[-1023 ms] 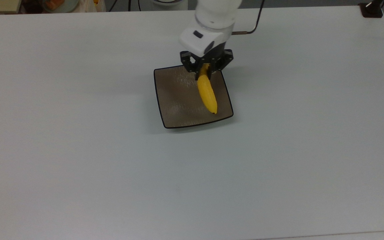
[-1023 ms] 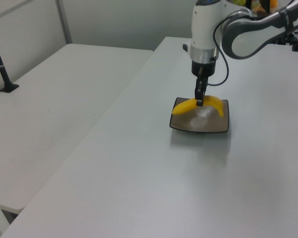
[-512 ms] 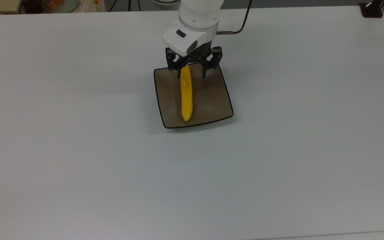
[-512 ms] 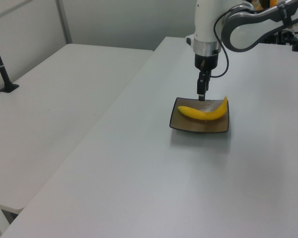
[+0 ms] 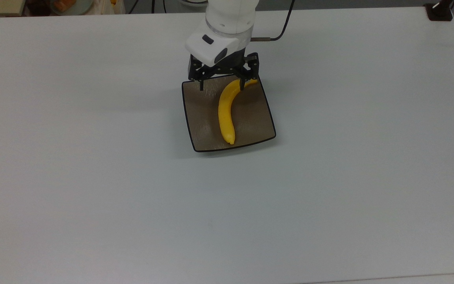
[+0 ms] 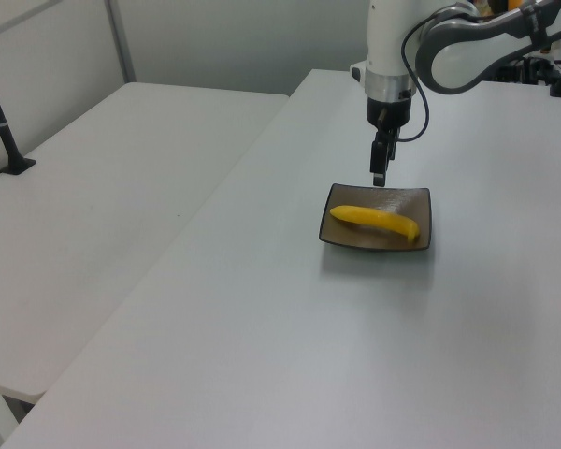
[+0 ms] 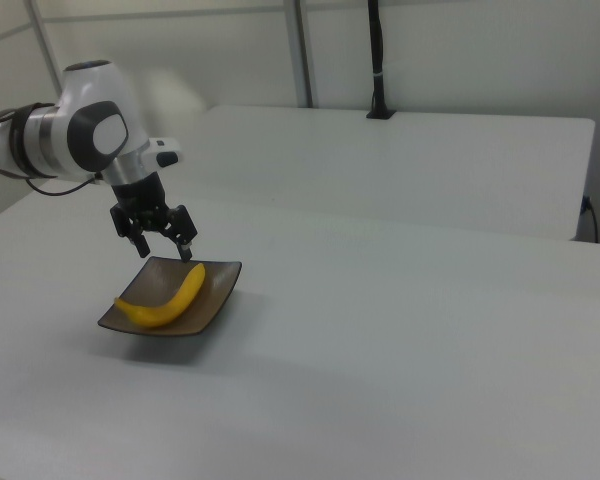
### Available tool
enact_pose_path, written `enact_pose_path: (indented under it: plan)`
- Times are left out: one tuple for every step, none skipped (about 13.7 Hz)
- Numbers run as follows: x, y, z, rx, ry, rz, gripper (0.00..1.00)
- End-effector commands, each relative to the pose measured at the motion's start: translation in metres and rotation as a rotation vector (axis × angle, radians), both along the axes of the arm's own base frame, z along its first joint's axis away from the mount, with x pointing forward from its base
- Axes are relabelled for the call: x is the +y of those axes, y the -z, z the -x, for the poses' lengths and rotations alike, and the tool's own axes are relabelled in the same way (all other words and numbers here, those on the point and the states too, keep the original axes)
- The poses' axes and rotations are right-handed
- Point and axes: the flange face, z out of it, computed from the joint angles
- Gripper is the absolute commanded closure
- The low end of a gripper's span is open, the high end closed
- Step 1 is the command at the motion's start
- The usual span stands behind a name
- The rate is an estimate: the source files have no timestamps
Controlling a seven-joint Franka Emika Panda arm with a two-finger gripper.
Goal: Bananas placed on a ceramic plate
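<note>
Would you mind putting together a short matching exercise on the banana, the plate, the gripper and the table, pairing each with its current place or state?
Things:
1. banana
2. ceramic plate
3. gripper
4. table

Places or states:
A. open, holding nothing, above the plate's far edge in the top view
B. white, bearing the plate
C. lying flat inside the plate
D. square, brown-grey with a dark rim, resting on the table

Pairs: 1-C, 2-D, 3-A, 4-B

text: none legible | labels: none; brands: none | numbers, signs: none
</note>
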Motion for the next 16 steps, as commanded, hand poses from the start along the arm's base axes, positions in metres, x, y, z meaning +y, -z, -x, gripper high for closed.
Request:
enact_pose_path:
  plan:
    - [-0.021, -0.039, 0.006, 0.076, 0.017, 0.001, 0.0]
    - [-0.024, -0.045, 0.008, 0.102, 0.006, 0.006, 0.0]
    - [-0.026, -0.05, 0.01, 0.116, -0.008, 0.009, 0.0]
    - [-0.034, -0.054, 0.01, 0.122, -0.01, 0.009, 0.0]
    - [-0.042, -0.062, 0.011, 0.106, -0.002, 0.003, 0.0]
    - [-0.055, -0.069, 0.011, 0.092, 0.018, -0.008, 0.0]
    - [-0.064, -0.08, 0.013, 0.076, 0.033, -0.024, 0.0]
    - [-0.07, -0.091, 0.016, 0.061, 0.031, -0.041, 0.0]
    - [-0.081, -0.102, 0.02, 0.047, 0.029, -0.054, 0.0]
    - [-0.094, -0.111, 0.024, 0.037, 0.025, -0.06, 0.0]
    - [-0.1, -0.115, 0.028, 0.035, 0.009, -0.064, 0.0]
    - [-0.1, -0.115, 0.032, 0.038, -0.001, -0.066, 0.0]
    - [-0.1, -0.117, 0.034, 0.036, 0.0, -0.066, 0.0]
    - [-0.102, -0.117, 0.034, 0.037, 0.008, -0.066, 0.0]
    - [-0.109, -0.117, 0.034, 0.035, 0.025, -0.07, 0.0]
    - [-0.116, -0.119, 0.034, 0.031, 0.038, -0.076, 0.0]
